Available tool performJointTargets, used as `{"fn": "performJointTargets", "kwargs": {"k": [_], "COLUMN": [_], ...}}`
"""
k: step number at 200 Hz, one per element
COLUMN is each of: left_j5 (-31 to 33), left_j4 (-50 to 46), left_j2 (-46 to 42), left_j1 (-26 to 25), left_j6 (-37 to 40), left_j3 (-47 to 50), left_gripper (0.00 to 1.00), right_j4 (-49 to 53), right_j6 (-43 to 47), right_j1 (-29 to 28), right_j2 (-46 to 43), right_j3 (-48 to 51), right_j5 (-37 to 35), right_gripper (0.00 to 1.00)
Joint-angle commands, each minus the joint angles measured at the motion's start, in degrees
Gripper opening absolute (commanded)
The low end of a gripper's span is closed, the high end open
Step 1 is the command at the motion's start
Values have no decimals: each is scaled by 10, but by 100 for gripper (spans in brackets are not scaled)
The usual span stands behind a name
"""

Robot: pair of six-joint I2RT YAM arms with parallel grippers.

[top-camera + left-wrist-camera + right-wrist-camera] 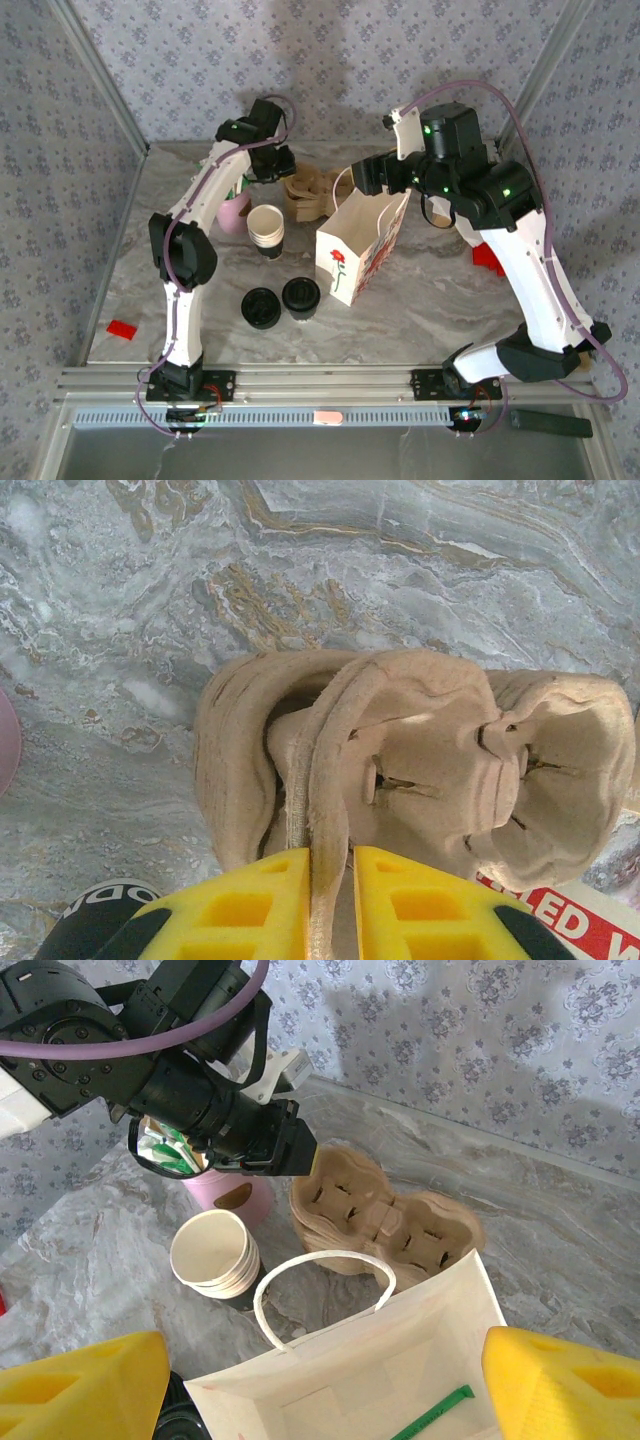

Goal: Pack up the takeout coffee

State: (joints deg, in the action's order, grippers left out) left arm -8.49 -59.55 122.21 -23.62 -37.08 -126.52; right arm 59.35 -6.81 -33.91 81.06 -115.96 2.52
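Left hand (285,172) well behind takeout coffee (301,297)

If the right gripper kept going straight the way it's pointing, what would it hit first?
Probably the paper bag: its open mouth lies straight ahead, between the wide-open jaws of the right gripper. Depth is unclear, so it might pass inside rather than strike the rim.
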Motion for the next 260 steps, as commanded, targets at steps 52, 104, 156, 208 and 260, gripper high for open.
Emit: {"fn": "performJointTargets", "kwargs": {"k": [52,104,156,208,260], "left_j5": [-50,-80,-93,-91,-74], "left_j4": [75,108,121,117,107], "left_j2": [-64,-77,-78,-85,-110], "left_j1": [8,9,9,6,1], "left_j6": [-29,-40,-50,-55,-51], "left_j3": [56,65,55,34,-2], "left_gripper": [19,19,19,32,46], "right_j4": [10,13,26,95,143], "right_j6": [-1,-1,-4,-31,-93], "right_j1": [-6,-8,-6,-1,-22], "right_j2": [1,3,10,41,92], "right_j3": [-8,-8,-17,-71,-131], "right_j5": [-10,-13,-22,-61,-69], "right_gripper": [84,84,84,86,84]}}
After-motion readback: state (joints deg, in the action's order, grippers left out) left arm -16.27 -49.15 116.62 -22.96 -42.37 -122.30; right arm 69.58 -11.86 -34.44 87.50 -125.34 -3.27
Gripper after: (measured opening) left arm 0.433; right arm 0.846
